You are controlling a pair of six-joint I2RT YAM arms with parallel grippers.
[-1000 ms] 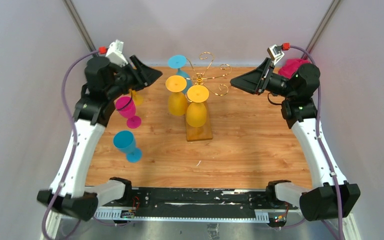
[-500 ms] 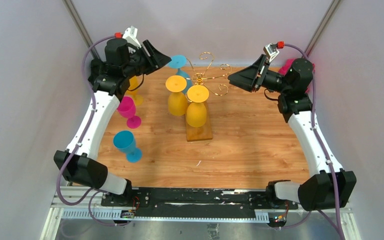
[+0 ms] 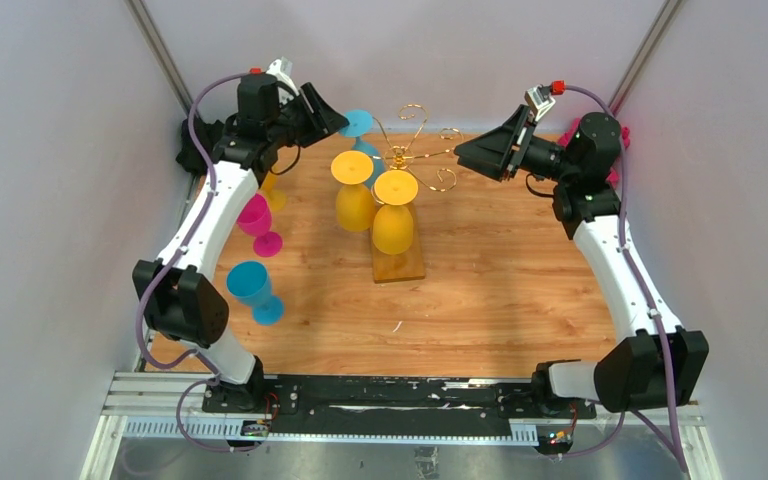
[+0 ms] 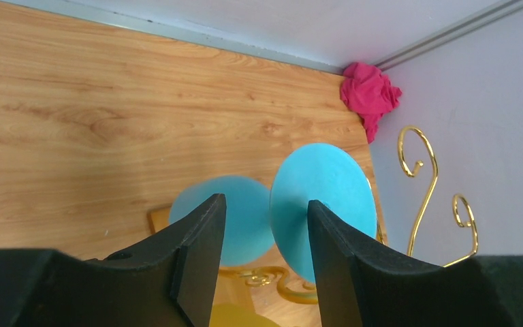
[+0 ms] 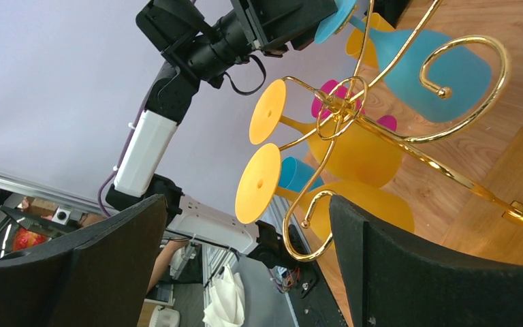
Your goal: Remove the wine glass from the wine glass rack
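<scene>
Left wrist view: left claw [image 4: 262,266], empty with a moderate gap, points at the foot of the blue wine glass [image 4: 321,204]. The glass hangs bowl-down on the wine glass rack [image 3: 398,262] at the far middle of the counter [image 4: 75,122]. Step judged as approach; next, the fingers [image 4: 201,252] need to straddle the stem under that foot, close, and slide it off the wire. Top external view adds the right claw [image 3: 470,155], spread wide and empty, two yellow glasses [image 3: 355,205] on the rack, and a pink glass [image 3: 253,215] on the counter.
</scene>
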